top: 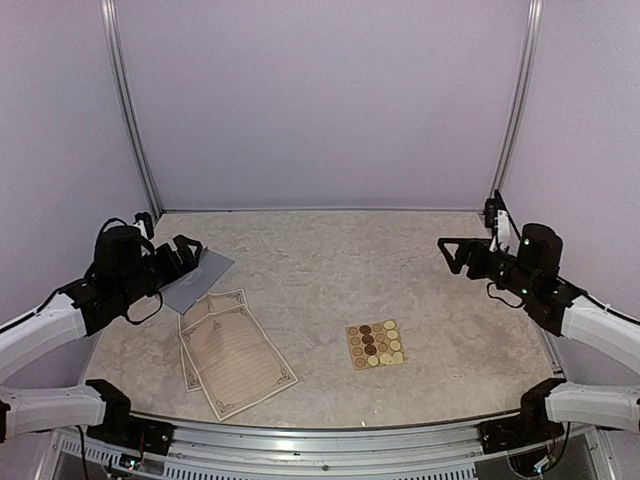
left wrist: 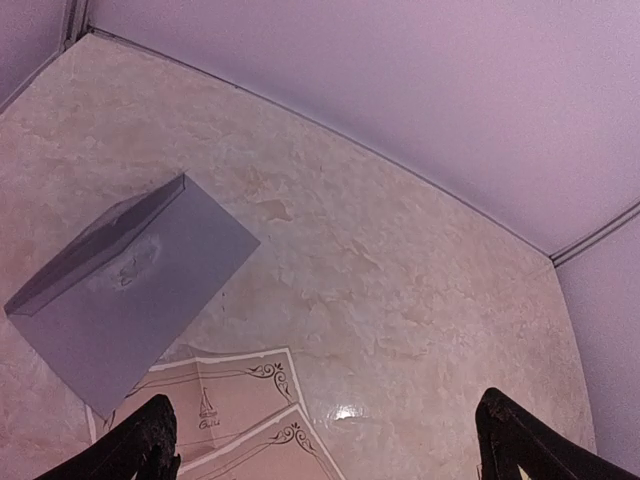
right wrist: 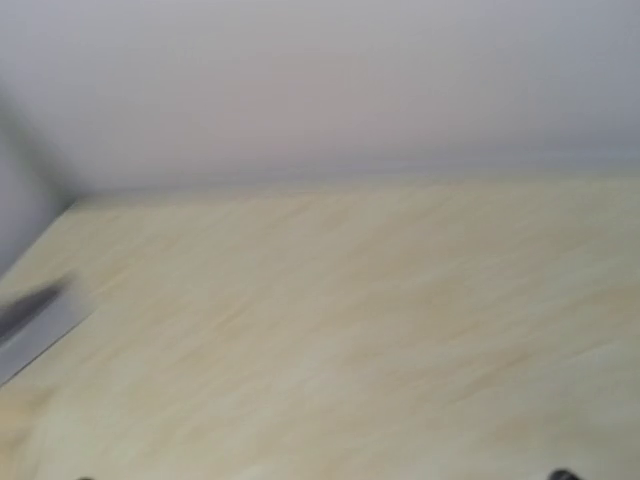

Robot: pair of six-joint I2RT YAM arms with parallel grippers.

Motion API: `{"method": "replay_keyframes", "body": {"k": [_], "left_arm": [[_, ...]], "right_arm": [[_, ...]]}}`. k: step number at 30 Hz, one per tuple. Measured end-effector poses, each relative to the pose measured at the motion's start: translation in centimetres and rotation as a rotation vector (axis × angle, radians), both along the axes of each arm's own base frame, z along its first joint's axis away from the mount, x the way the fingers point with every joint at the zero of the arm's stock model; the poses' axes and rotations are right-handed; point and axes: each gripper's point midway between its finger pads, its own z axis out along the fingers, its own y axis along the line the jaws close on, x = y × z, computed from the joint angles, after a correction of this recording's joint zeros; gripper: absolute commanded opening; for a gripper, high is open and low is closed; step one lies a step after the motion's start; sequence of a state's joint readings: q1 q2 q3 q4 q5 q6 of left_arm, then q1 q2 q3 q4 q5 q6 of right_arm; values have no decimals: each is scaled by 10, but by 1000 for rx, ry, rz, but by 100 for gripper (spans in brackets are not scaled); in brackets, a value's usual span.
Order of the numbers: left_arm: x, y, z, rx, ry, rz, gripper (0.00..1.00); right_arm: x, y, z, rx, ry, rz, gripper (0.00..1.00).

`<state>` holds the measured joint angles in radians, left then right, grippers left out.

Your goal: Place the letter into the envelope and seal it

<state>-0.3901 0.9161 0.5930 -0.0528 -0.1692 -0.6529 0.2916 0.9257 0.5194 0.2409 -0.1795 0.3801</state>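
Two grippers, both wide and holding nothing: the left gripper (top: pixel 190 255) hangs at the left edge of the top view, high above the envelope (top: pixel 200 280), and the right gripper (top: pixel 450 256) hovers at the right edge, well apart from all the paper. The envelope lies flat at middle left of the table (top: pixel 330 250), and its near corner seems to rest on the top edge of the letter (top: pixel 238 352), which shows as two overlapping bordered sheets in the lower left. A sticker sheet (top: pixel 375 343) lies alone, lower right of centre.

Risks, as I judge them: every item is thin paper lying flat, so the fingers may slide over an edge or crumple it instead of lifting it. Because envelope and letter overlap, pulling one could drag the other. The flap stands up, partly open, so the letter could jam against it unless it is opened further first. The right wrist view is blurred and gives little guidance.

Writing: the left wrist view shows a faint ornament (left wrist: pixel 135 265) on the envelope and a small ship emblem (left wrist: pixel 205 405) on the letter with a script word beneath it, too small to read surely.
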Motion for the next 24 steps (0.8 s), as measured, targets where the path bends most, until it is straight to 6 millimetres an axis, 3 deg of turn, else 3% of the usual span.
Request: {"method": "replay_keyframes", "body": {"k": [3,7,9,12,15,21,24], "left_arm": [[-5,-12,-33,-25,84,-29,99],[-19,-13,-88,-27,224,-36,99],[-26,-15,-107,-30,278,-49,99],[-30,-23,-116,-50,314,-80,98],[-34,-35,-116,-69,318,-125,95],[-60,-56,-138,-100,375,-215,79],[-68,-71,-136,-119,376,-270,68]], "right_arm": [[-15,59,-26,25,112,168,94],[-32,122,-63,3,255,322,93],[-40,150,-73,-13,295,389,92],[-55,195,-83,-27,339,493,91],[-70,228,-96,-30,383,571,91],[-87,273,-126,-47,476,659,89],[-91,290,-136,-52,503,691,88]]}}
